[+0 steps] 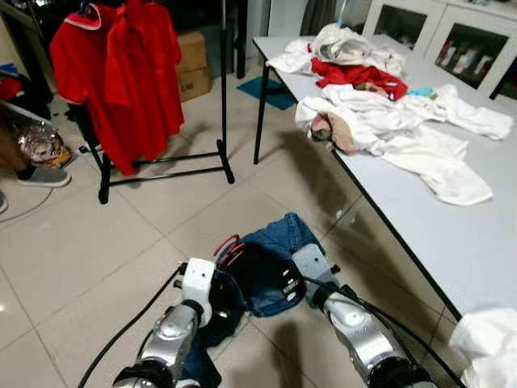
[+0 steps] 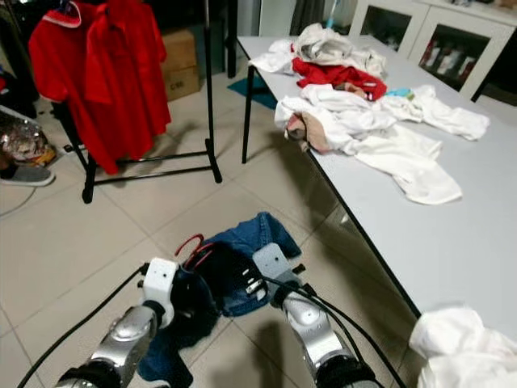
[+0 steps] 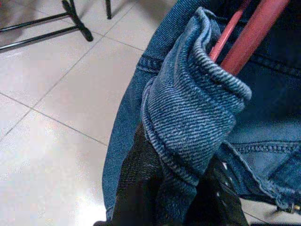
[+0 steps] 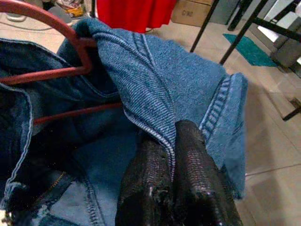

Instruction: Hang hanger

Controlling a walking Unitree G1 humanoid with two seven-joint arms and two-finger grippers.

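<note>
the step in hand looked like carrying the loaded hanger to the garment rack, which stood well apart across the tiled floor, its bar out of sight above. to do it well, both grips on the cloth would need to stay firm while the robot walked, and the red hook should be kept free and turned upward, so it could be lifted over the bar beside the red shirts already hanging there. the denim could slide off the hanger if one side sagged, so the two arms ought to stay level.

the left gripper was pinched on a thick folded roll of the denim, its fingers spread a little by the bulk of cloth between them, with the hanger's red bars just beyond. the right gripper was pressed nearly closed on a thin fold of the same denim. the denim hung between the two arms, low over the floor, just beside the long edge of the white table.
</note>
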